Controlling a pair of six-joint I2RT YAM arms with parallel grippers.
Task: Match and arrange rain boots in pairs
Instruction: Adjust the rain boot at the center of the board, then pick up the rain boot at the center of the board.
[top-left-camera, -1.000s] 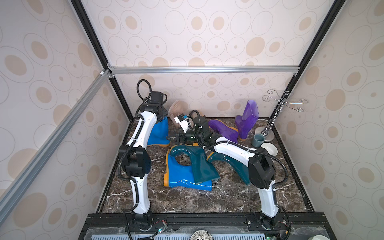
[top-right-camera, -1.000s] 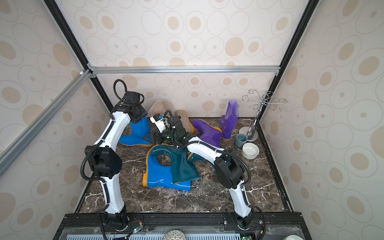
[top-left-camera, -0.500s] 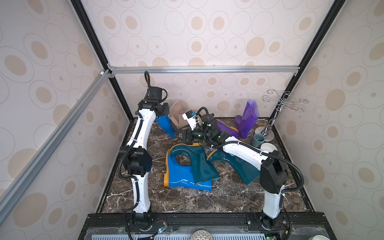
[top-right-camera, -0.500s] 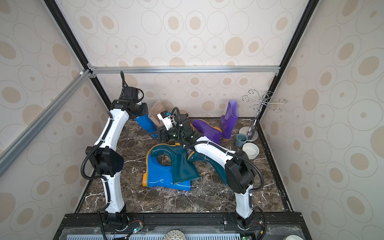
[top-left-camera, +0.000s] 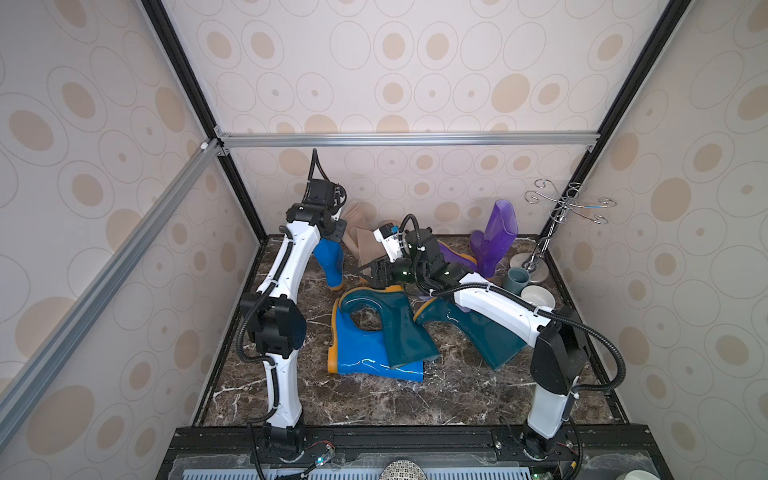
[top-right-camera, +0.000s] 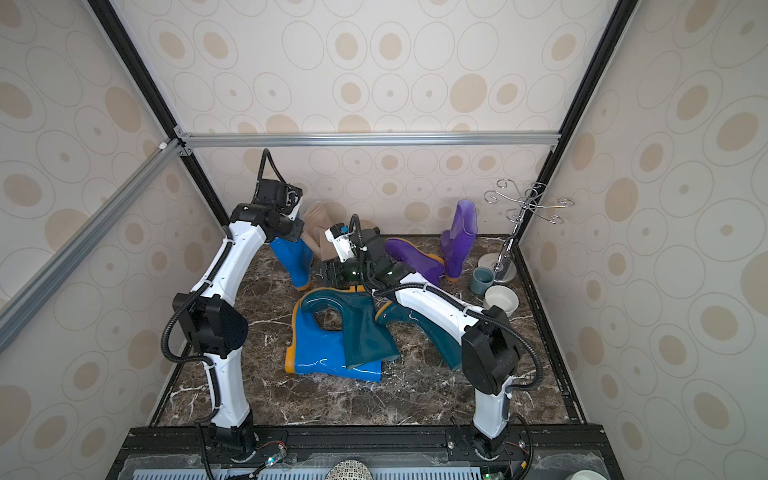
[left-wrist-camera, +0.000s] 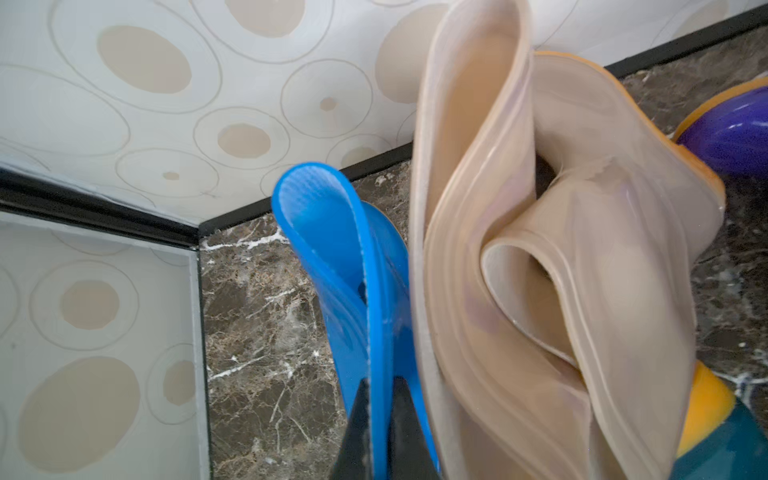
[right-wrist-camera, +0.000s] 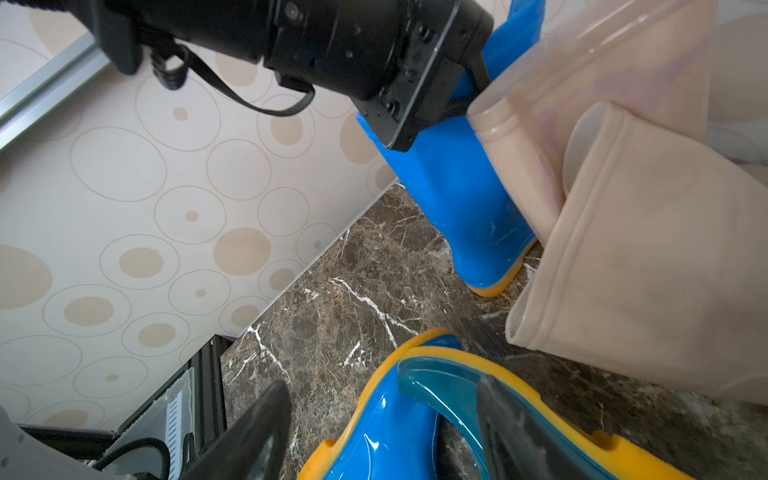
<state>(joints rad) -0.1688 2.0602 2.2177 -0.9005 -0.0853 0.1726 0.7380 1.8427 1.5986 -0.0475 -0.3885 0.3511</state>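
**Left gripper pinches a blue boot by its rim**

The left gripper (left-wrist-camera: 380, 399) is pressed together on the top edge of a glossy bright blue rubber boot (top-left-camera: 330, 262); this boot hangs upright near the back left corner of the dark marble tabletop (top-left-camera: 374, 399), orange-yellow sole downward; whether the sole touches the marble cannot be told; two translucent beige rubber boots (top-left-camera: 365, 239) slump just beside it against the back wall; the right gripper (top-left-camera: 374, 272) hovers with jaws spread and empty above the toe of a large dark teal boot (top-left-camera: 399, 328); that boot lies across the second bright blue boot (top-left-camera: 361, 361), flat in the middle; another dark teal boot (top-left-camera: 478, 336) lies under the right arm; one translucent purple boot (top-left-camera: 496, 235) stands at the back right, its mate (top-left-camera: 455, 257) lying beside it; a grey-blue cup (top-left-camera: 517, 277) and a white bowl (top-left-camera: 538, 296) sit near the right edge.
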